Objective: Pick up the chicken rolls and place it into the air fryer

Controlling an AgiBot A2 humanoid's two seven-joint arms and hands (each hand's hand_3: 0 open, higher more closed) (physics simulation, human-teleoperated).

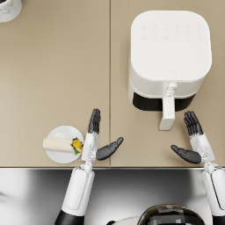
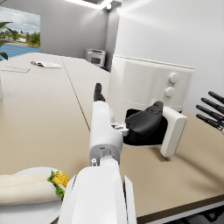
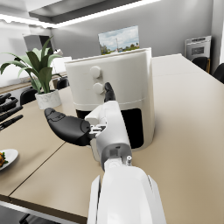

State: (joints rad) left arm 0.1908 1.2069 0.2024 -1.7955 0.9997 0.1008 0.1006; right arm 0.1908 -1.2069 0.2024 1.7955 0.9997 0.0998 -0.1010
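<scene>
A chicken roll (image 1: 60, 144) with green and yellow filling at one end lies on a small white plate (image 1: 66, 157) near the table's front edge, left of centre. My left hand (image 1: 97, 139) hovers just right of the plate, fingers together, holding nothing. The white air fryer (image 1: 169, 55) stands at the right, its drawer shut with the handle (image 1: 167, 112) pointing toward me. My right hand (image 1: 193, 140) is open in front of the fryer, right of the handle. The roll (image 2: 30, 187) also shows in the left wrist view beside my forearm.
A white pot (image 1: 9, 9) sits at the far left corner; the right wrist view shows it holding a green plant (image 3: 37, 70). A seam (image 1: 110, 79) runs down the beige tabletop. Below the table's front edge lies a grey floor strip.
</scene>
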